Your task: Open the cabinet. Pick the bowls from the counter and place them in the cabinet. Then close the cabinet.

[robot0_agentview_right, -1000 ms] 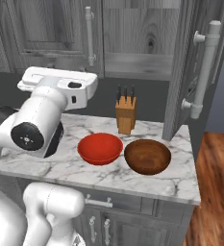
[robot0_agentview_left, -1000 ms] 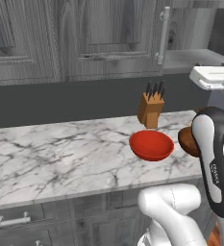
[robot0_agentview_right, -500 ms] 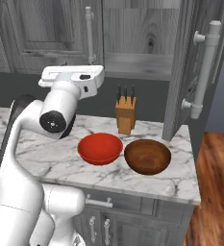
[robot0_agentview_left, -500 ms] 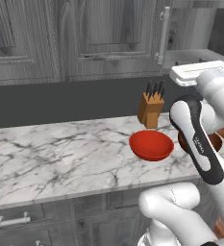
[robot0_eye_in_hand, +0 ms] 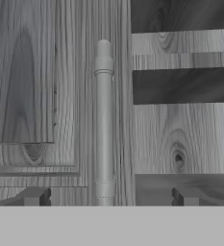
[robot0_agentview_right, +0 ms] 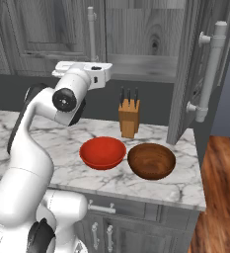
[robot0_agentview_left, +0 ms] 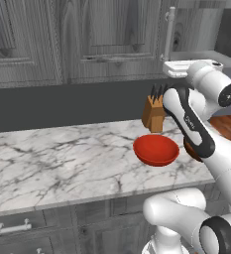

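On the counter (robot0_agentview_right: 183, 185) sit the red bowl (robot0_agentview_right: 102, 152) and brown bowl (robot0_agentview_right: 151, 160), side by side. Up high, the gripper (robot0_eye_in_hand: 108, 197) looks open, holding nothing, facing the cabinet (robot0_agentview_right: 136, 44) handle (robot0_eye_in_hand: 104, 125).

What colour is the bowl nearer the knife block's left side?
Glossy bright red bowl, clearest in the right base view.

red bowl (robot0_agentview_right: 102, 152), brown bowl (robot0_agentview_right: 151, 160), veined white counter (robot0_agentview_left: 62, 158)
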